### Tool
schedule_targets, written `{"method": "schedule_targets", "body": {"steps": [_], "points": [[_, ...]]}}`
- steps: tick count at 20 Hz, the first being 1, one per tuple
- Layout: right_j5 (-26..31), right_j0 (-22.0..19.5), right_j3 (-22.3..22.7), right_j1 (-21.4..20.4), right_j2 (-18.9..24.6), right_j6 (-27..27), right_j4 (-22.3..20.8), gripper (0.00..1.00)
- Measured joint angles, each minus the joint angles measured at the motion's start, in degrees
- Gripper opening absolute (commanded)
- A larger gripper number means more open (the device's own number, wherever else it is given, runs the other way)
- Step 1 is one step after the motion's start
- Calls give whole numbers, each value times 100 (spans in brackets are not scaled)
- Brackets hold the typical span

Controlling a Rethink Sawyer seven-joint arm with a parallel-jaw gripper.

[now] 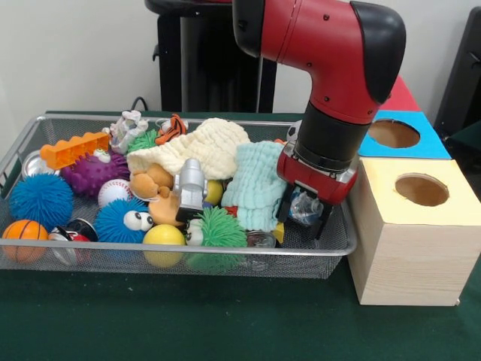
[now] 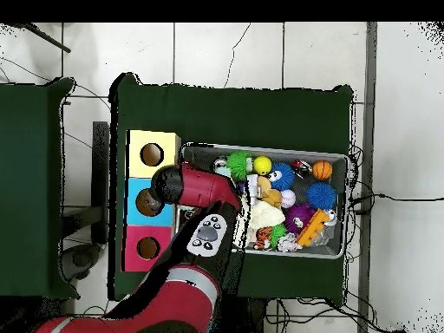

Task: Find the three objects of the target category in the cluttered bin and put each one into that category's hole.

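Clear plastic shows between your fingers [image 1: 307,214], which are closed on a crumpled bottle [image 1: 306,208] low at the bin's [image 1: 188,250] end nearest the boxes, just beside the mint cloth [image 1: 258,184]. The blue-topped box's hole [image 1: 393,134] sits behind the yellow-topped box [image 1: 415,233] on the green worktop [image 1: 188,316].

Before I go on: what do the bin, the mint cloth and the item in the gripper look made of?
Bin: silver wire mesh, thick shiny metal rim. Mint cloth: soft woven fabric, waffle-like texture, draped folds. Item between the gripper fingers: seemingly clear thin plastic, see-through with glints; mostly hidden, so uncertain.
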Motion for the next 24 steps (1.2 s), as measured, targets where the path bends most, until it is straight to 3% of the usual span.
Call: {"method": "schedule_targets", "body": {"steps": [9,24], "points": [[196,106,-105,162,-201,4,428,100],[1078,136,-712,646,-541,303,1094,100]]}}
